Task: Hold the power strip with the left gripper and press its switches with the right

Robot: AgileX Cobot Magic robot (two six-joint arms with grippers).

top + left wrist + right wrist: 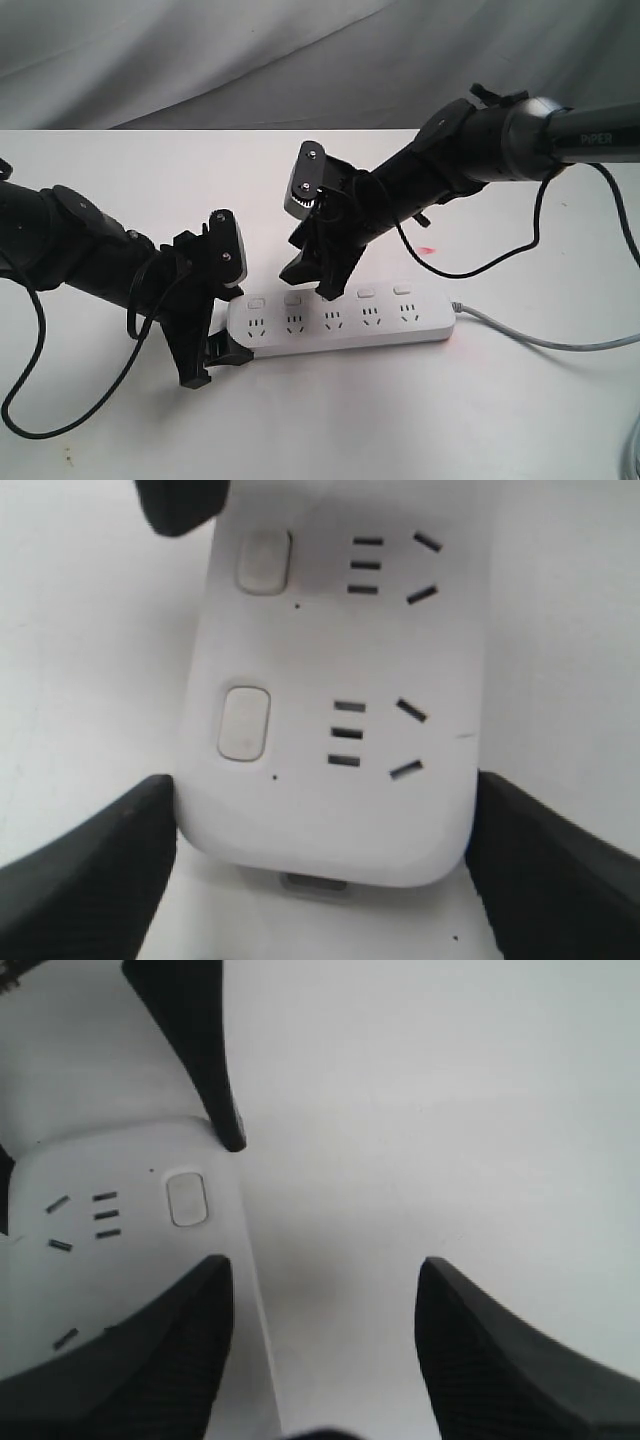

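Note:
The white power strip [345, 322] lies flat on the white table, its grey cord [540, 342] leaving to the right. My left gripper [218, 345] is shut on the strip's left end. In the left wrist view the strip's rounded end [330, 820] sits squeezed between both black fingers [95, 875], with two switches [244, 723] showing. My right gripper [312, 280] hangs open over the switch row. One fingertip [328, 291] hides the third switch; contact cannot be told. In the right wrist view my right gripper [322, 1265] spreads wide, with the first switch [186, 1199] beyond it.
A grey cloth backdrop [200, 60] hangs behind the table. The left arm's black cable [25, 390] loops over the table at front left. A small red spot [428, 249] lies behind the strip.

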